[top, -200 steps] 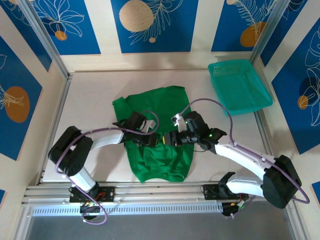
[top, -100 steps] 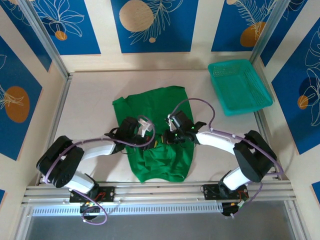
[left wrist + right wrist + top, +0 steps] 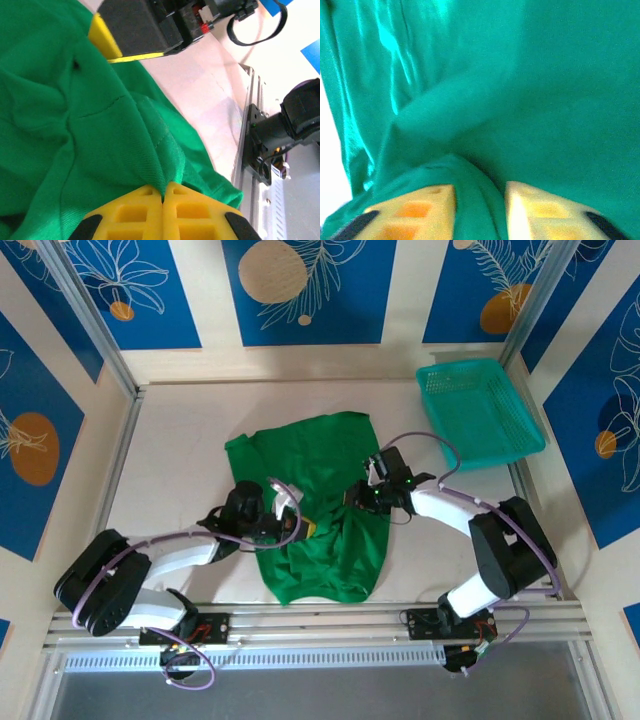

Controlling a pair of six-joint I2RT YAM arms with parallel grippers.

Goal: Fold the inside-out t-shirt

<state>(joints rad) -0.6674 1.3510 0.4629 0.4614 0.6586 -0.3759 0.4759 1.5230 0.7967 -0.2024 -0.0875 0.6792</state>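
Note:
The inside-out t-shirt (image 3: 320,450) is bright green and lies crumpled in the middle of the table, its near half bunched into ridges. My left gripper (image 3: 303,526) is raised over the shirt's left middle. In the left wrist view that gripper (image 3: 163,187) has its yellow jaws pressed together on a pinched peak of the green cloth (image 3: 60,100). My right gripper (image 3: 360,498) rests on the shirt's right middle. The right wrist view has the right gripper (image 3: 480,187) with its jaws partly apart and a thick fold of the shirt (image 3: 545,90) filling the gap.
A teal mesh basket (image 3: 478,410) stands at the back right corner. The bare table (image 3: 180,440) stretches to the left of the shirt. A metal rail (image 3: 320,620) runs along the near edge. The right arm's base (image 3: 295,125) stands close beside the shirt's hem.
The right gripper has moved back and to the right along the shirt. The left gripper has risen, still pinching cloth. The shirt's near half has bunched differently.

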